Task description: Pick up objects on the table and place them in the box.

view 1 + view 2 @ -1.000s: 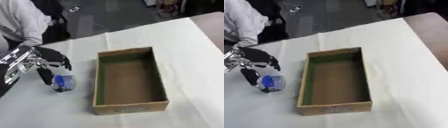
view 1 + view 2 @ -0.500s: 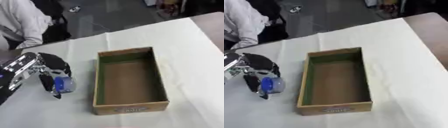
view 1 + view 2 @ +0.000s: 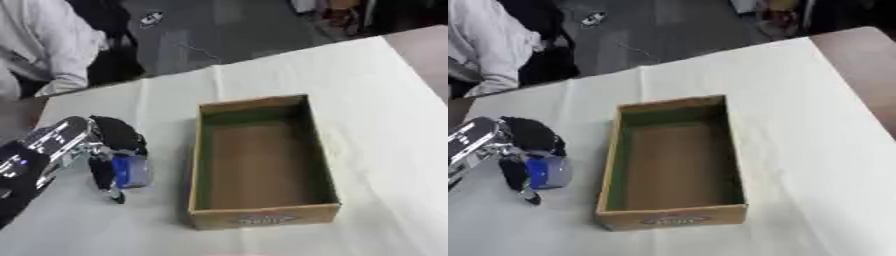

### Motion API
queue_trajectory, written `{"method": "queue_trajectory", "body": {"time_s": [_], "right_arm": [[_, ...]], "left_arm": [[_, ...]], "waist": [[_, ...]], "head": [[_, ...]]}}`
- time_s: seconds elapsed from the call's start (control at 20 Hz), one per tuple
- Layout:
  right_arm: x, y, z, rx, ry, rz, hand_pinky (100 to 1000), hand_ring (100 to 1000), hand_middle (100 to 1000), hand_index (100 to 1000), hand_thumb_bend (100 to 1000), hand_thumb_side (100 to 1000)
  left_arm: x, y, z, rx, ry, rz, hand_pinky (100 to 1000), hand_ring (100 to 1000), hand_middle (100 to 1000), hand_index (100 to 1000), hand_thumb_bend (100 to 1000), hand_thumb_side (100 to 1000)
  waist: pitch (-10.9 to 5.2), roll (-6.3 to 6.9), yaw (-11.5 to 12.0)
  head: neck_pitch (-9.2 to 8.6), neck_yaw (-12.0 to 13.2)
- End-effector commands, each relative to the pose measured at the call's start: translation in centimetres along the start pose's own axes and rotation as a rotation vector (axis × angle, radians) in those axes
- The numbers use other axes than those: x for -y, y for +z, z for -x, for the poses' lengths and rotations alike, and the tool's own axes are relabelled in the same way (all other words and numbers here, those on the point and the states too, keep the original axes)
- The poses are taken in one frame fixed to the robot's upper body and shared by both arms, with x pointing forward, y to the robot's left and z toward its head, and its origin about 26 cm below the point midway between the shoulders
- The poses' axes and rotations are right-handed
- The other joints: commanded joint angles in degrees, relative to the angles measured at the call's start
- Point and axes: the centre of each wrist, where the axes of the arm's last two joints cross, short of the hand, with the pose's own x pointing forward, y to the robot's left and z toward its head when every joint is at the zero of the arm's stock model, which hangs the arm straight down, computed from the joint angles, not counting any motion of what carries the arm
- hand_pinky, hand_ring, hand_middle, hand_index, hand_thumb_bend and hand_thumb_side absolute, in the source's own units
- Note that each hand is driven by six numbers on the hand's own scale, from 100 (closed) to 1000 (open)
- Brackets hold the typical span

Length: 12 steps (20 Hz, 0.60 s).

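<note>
My view takes in a white tablecloth [image 3: 367,100] with faint fold creases, spread over a brown table [image 3: 868,65] — bare wood shows at the far right. Beyond the far edge lies dark grey floor [image 3: 227,30], with a small pale object [image 3: 150,19] on it.

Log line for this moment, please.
left hand: shut on blue object | position: left of box, outside | box: empty | right hand: not in view
</note>
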Motion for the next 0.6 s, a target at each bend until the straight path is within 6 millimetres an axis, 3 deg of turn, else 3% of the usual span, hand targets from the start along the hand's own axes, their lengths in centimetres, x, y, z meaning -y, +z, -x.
{"method": "queue_trajectory", "body": {"time_s": [0.05, 0.15, 0.25, 0.3, 0.35, 0.4, 0.6], "right_arm": [[0.34, -0.85, -0.52, 0.194, 0.108, -0.233, 180, 342, 342, 462, 100, 745], [0.36, -0.86, -0.53, 0.195, 0.107, -0.233, 180, 342, 342, 462, 100, 745], [0.37, -0.87, -0.53, 0.196, 0.106, -0.233, 180, 342, 342, 462, 100, 744], [0.37, -0.87, -0.54, 0.197, 0.106, -0.233, 180, 342, 342, 462, 100, 744], [0.38, -0.86, -0.55, 0.196, 0.106, -0.233, 180, 342, 342, 462, 100, 744], [0.38, -0.85, -0.55, 0.196, 0.106, -0.233, 180, 342, 342, 462, 100, 744], [0.38, -0.74, -0.57, 0.192, 0.107, -0.234, 179, 342, 342, 462, 100, 745]], "left_arm": [[0.33, -0.2, 0.27, -0.017, -0.028, 0.018, 655, 670, 726, 860, 683, 600], [0.54, -0.58, 0.09, -0.017, -0.033, 0.014, 611, 620, 682, 839, 656, 572], [0.73, -0.79, 0.01, -0.021, -0.03, 0.0, 484, 496, 549, 751, 502, 512], [0.81, -0.83, 0.02, -0.025, -0.027, -0.007, 416, 439, 478, 661, 388, 492], [0.88, -0.82, 0.06, -0.031, -0.022, -0.015, 426, 447, 488, 674, 406, 493], [0.9, -0.78, 0.1, -0.037, -0.017, -0.026, 296, 336, 360, 522, 100, 622], [0.67, -0.14, 0.31, -0.045, 0.013, -0.101, 132, 189, 219, 417, 100, 729]], "waist": [[-0.64, -0.48, -0.1], [-0.63, -0.48, -0.1], [-0.61, -0.48, -0.2], [-0.61, -0.48, -0.2], [-0.61, -0.47, -0.1], [-0.63, -0.47, -0.1], [-0.69, -0.5, 0.1]], "head": [[-0.66, 0.7], [-0.71, 0.8], [-0.78, 0.8], [-0.79, 0.8], [-0.78, 0.8], [-0.77, 0.8], [-0.71, 0.8]]}}
